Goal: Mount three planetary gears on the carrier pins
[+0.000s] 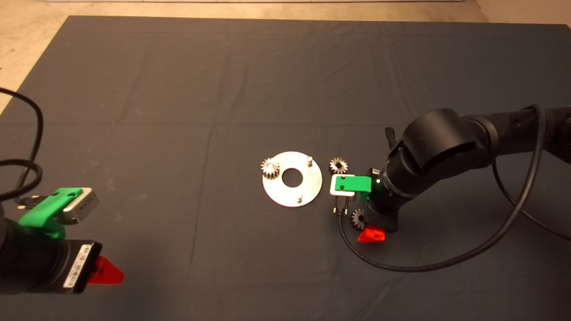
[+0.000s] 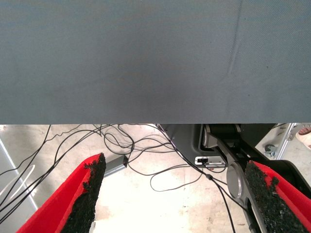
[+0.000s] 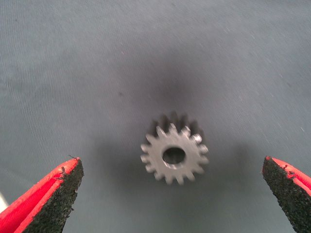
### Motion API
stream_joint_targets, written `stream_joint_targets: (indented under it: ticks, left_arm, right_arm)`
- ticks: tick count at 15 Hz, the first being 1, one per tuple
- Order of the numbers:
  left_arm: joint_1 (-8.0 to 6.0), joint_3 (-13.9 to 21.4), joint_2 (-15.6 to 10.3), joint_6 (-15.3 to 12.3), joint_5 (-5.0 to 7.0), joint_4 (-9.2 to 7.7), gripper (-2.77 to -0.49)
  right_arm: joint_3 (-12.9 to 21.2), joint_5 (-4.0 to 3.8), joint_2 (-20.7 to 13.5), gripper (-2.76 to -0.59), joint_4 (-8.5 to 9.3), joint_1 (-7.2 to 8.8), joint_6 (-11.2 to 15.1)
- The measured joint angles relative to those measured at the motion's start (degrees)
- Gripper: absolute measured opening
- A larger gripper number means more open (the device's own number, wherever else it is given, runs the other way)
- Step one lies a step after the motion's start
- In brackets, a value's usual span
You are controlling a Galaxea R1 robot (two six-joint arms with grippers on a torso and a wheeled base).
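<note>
The shiny round carrier disc (image 1: 276,192) lies at the mat's middle. One planetary gear (image 1: 270,167) sits on its left pin. Two pins stand bare, one at the far right rim (image 1: 309,159) and one at the near rim (image 1: 299,197). A second gear (image 1: 338,166) lies on the mat right of the disc. A third gear (image 1: 357,218) lies nearer, under my right gripper (image 1: 366,225). In the right wrist view this gear (image 3: 174,154) lies flat between the wide-open fingers (image 3: 48,201), apart from both. My left gripper (image 2: 177,199) is parked open at the lower left (image 1: 105,272).
The right arm's black cable (image 1: 446,263) loops over the mat to the right of the disc. The left wrist view looks past the mat's edge at cables on the floor (image 2: 146,150).
</note>
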Motion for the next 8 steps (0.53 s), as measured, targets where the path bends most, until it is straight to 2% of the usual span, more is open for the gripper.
stream_joint_targets:
  ticks: [4,8]
  left_arm:
    - [0.00,0.00,0.00,0.00,0.00,0.00,-1.22]
    - [0.00,0.00,0.00,0.00,0.00,0.00,-1.22]
  right_arm:
    - [0.77,-0.01,-0.01,-0.61,-2.86,-1.01,-0.65]
    - [1.01,-0.01,-0.06,-0.61,-5.60,-2.77,-1.33]
